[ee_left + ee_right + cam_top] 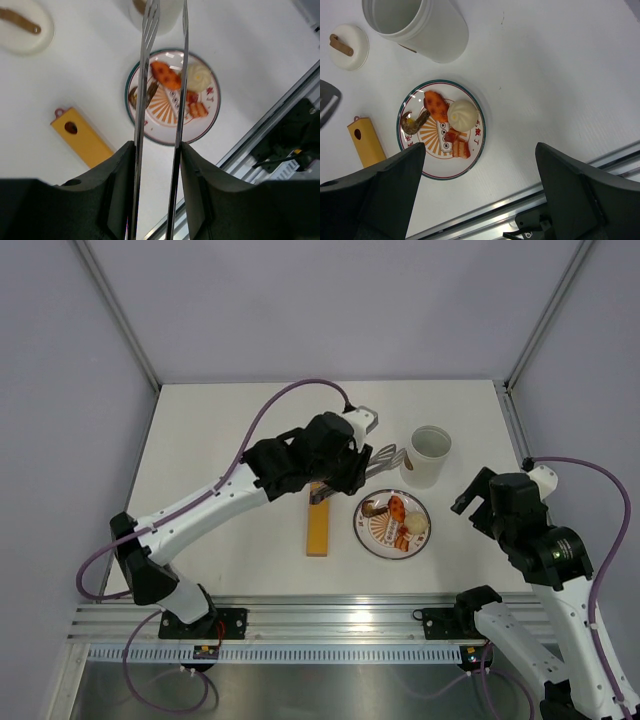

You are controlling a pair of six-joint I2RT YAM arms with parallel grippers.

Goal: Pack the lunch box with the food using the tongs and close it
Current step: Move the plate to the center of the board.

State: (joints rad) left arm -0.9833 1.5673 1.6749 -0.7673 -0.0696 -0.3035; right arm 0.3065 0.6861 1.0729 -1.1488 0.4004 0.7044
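The left gripper (156, 149) is clamped on the tongs (142, 90), one finger pressing on each thin metal arm. The two arms of the tongs stay a little apart and nothing is caught between their tips. From above, the tongs stick out toward 3 o'clock. Their tips are just beside the lunch box (428, 458), which stands up straight with its top open. The plate (375, 540) sits at about 5 o'clock from this gripper, near it but not touching it. The food (400, 521) is on the plate. There is an orange piece (436, 105), a round white bun (462, 115) touching it, a brown piece (415, 124) and some small red bits (458, 146). A long orange bar (318, 525) lies flat at 6 o'clock from the gripper, partly under it. In the right wrist view, the round white lid (347, 47) with a brown handle lies on the table at 9 o'clock from the lunch box, apart from it. The right gripper (480, 146) is spread wide with nothing in it. It hangs in the air at about 4 o'clock from the lunch box, well apart from the plate. The table (230, 440) is white and smooth. A metal rail (330, 620) runs along its near edge, where the arms are bolted on. Plain pale grey walls stand on three sides, with thin metal posts in the back corners.
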